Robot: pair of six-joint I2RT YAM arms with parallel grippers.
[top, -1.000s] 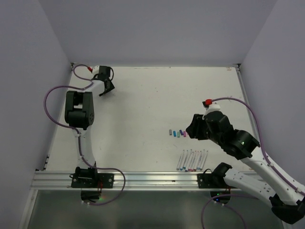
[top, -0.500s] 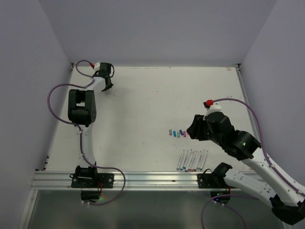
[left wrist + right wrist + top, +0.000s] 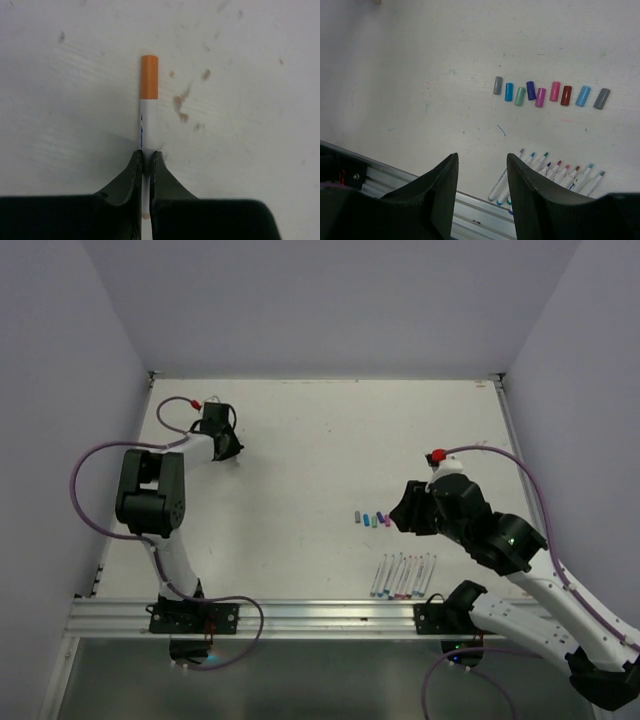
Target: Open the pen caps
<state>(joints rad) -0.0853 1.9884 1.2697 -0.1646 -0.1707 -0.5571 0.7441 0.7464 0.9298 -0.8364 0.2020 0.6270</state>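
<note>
Since only one pen with its cap on is left to deal with, we read the top view as a split of labour: the left fingers (image 3: 230, 445) are down at the back-left of the surface (image 3: 330, 430), well apart from everything else, while the right fingers (image 3: 403, 514) hang just beside the sorted goods. These are a short row of loose pen caps (image 3: 372, 519) and, nearer the arms, a row of uncapped pens (image 3: 403, 576). The pen under the left arm is too small to make out from up there. From the left wrist we see it plainly. The fingers are clenched on the white barrel of the orange-capped pen (image 3: 144, 125), which lies flat on the surface. Its orange cap (image 3: 149, 77) pokes out well beyond the tips, and we judge that the barrel is gripped so as to leave the cap free for the other arm to pull. From the right wrist the fingers stand parted with nothing between them, above bare surface. Beyond them lie the removed caps side by side, and the open pens fan out near the metal rail (image 3: 470, 205) with their coloured tips showing. We take this for a waiting pose — parted, ready to take the orange cap.
</note>
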